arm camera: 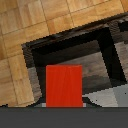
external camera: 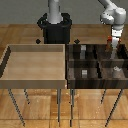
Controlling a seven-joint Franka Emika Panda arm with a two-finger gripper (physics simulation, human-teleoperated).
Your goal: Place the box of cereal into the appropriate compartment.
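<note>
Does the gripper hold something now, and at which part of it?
Yes. The gripper holds the box of cereal by its upper end, and it hangs above the dark bin. The exact contact is hidden.

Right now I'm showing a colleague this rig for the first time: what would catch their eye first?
Probably the large light-wood tray filling the exterior view's left, beside the four-part dark bin. Next, the gripper holding the box of cereal over the bin's far compartment at the exterior view's right; it looks bright red in the wrist view.

Simulated lab workcell: parquet wood floor [external camera: 30, 32], light-wood tray [external camera: 35, 62] and 4-part dark bin [external camera: 96, 65] on thin metal legs, robot pedestal [external camera: 55, 29].
</note>
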